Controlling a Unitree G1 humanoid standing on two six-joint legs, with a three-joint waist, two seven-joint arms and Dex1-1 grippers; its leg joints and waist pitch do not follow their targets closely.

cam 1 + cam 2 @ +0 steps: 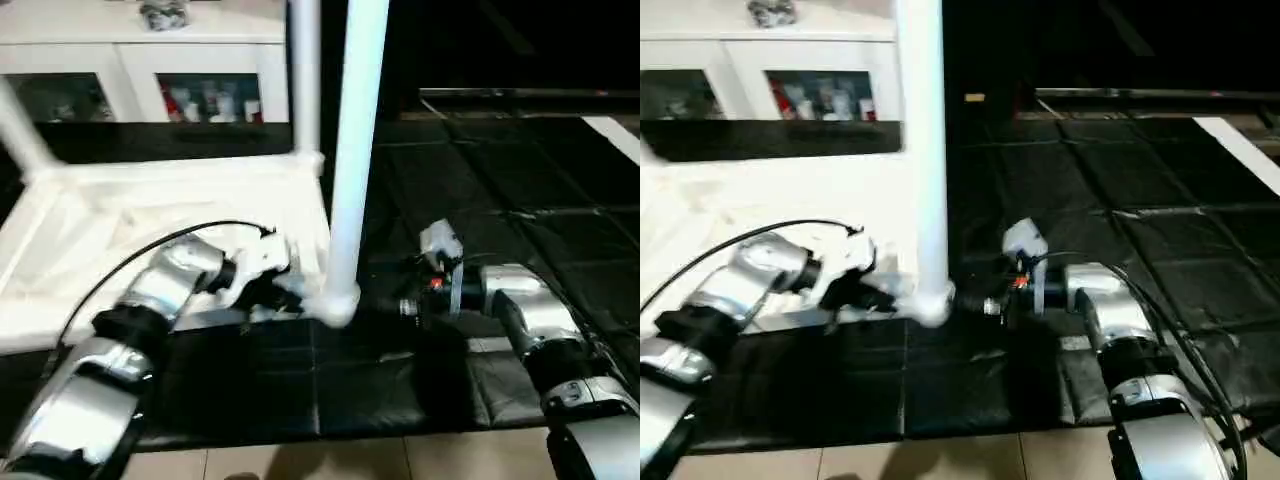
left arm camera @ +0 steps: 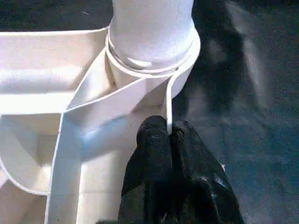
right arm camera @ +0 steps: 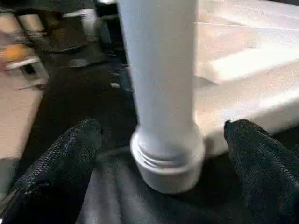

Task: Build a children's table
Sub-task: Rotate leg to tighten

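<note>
White table leg (image 3: 161, 88) between open right gripper (image 3: 163, 154) fingers (image 3: 70, 158)

We lose the near leg (image 1: 352, 150) above the table top (image 1: 120, 215) at the frame edge; items behind the cabinet (image 1: 150, 60) glass blur beyond telling.

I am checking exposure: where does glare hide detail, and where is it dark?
Left eye view: glare on the tabletop washes out its ribs; the black mat far behind sinks into darkness. Left wrist view: the left gripper shades the plastic beside it.
</note>
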